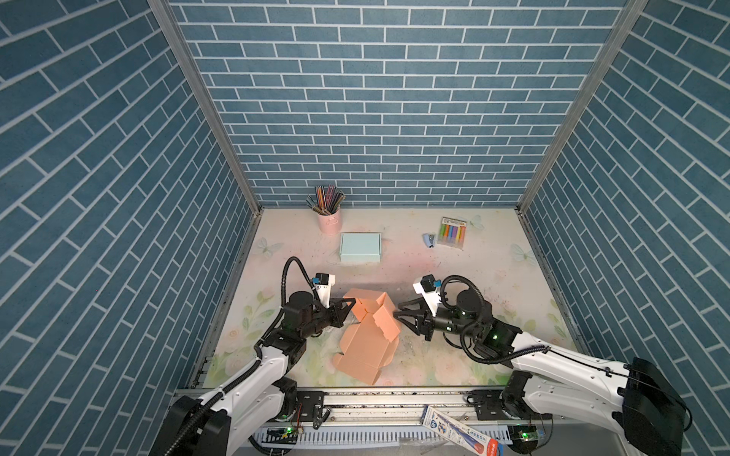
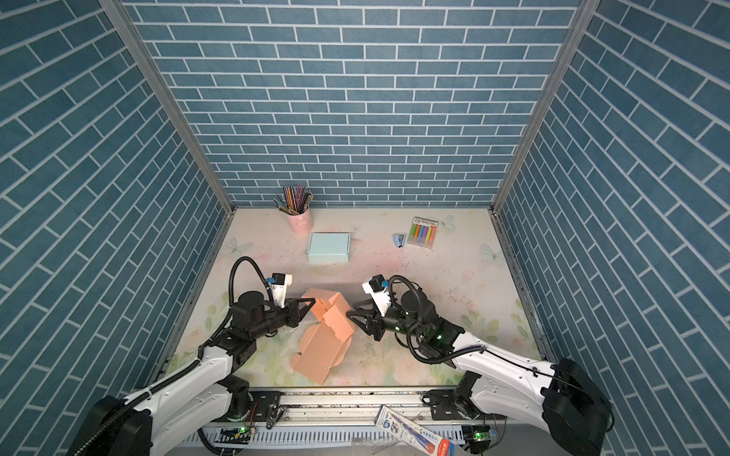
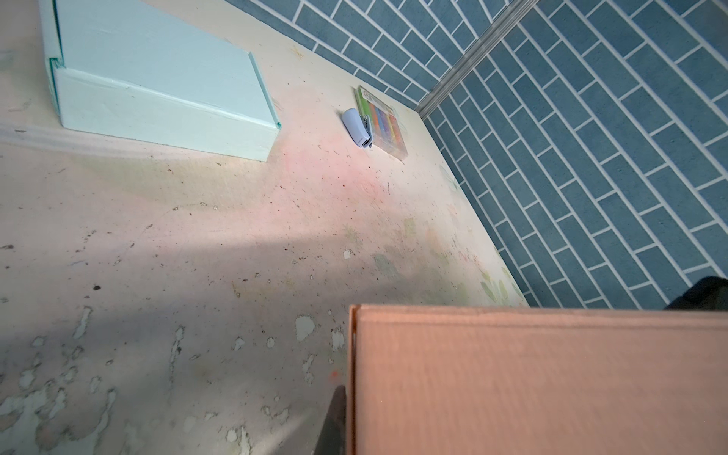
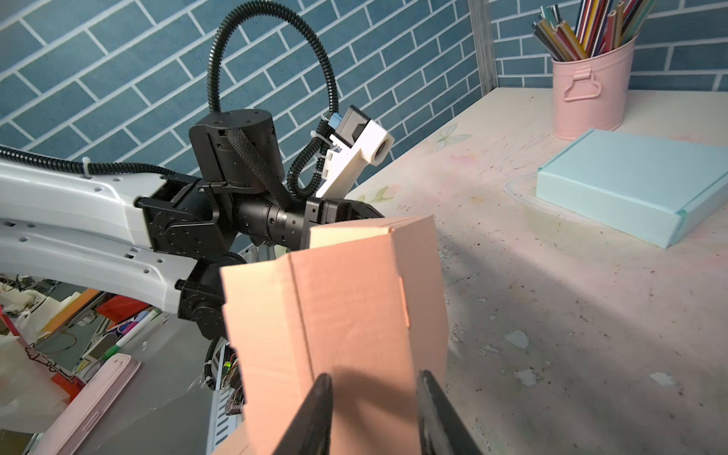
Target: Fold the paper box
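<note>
Counter (image 1: 454, 276) seen from above, with a salmon paper box (image 1: 367, 339) near its centre, toward six o'clock. The box is half-made: its near panel lies flat, while walls and flaps stand up at its twelve o'clock end. Left tool (image 1: 350, 304) meets the raised part from nine o'clock, jaws together and apparently pinching a thin upright wall. The left wrist view shows one finger (image 3: 335, 417) tight against the cardboard edge. Right tool (image 1: 396, 312) sits at three o'clock, jaws apart, tips just beside a standing flap without clamping it. The step in hand looks like setting up the side walls. Next, the right tool probably needs to press or pinch that flap inward while the left steadies the wall. A closed pale blue box (image 1: 360, 246) rests at twelve o'clock.
</note>
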Controlling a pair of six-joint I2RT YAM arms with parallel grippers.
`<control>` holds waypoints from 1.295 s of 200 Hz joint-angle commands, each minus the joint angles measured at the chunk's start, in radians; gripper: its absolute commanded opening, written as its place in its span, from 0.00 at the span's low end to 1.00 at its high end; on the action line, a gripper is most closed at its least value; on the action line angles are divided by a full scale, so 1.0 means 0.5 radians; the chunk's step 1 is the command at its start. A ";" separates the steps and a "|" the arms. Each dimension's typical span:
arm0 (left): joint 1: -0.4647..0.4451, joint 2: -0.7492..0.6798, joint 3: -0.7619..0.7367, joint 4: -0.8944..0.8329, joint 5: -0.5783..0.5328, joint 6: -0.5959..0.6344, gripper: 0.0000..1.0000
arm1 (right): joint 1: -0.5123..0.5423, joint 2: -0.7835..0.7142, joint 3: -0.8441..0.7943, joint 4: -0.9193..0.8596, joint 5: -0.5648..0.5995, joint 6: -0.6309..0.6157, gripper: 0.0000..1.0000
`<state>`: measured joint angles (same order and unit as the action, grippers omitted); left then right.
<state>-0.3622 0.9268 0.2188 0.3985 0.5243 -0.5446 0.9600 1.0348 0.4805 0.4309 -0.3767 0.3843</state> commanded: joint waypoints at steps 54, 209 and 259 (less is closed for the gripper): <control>-0.013 0.042 0.056 -0.009 -0.178 -0.029 0.00 | 0.268 0.126 0.213 -0.098 0.742 -0.168 0.36; -0.361 0.004 0.035 -0.025 -0.937 -0.277 0.00 | 0.628 0.870 0.988 -1.106 2.205 -0.091 0.29; -0.462 0.016 0.041 -0.011 -1.062 -0.324 0.00 | 0.672 1.067 1.176 -1.408 2.537 -0.027 0.24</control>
<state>-0.5671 0.9302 0.2207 0.3458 0.0250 -0.6754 1.2919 1.5291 1.0317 -0.1528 0.7513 0.3405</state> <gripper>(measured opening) 0.089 0.248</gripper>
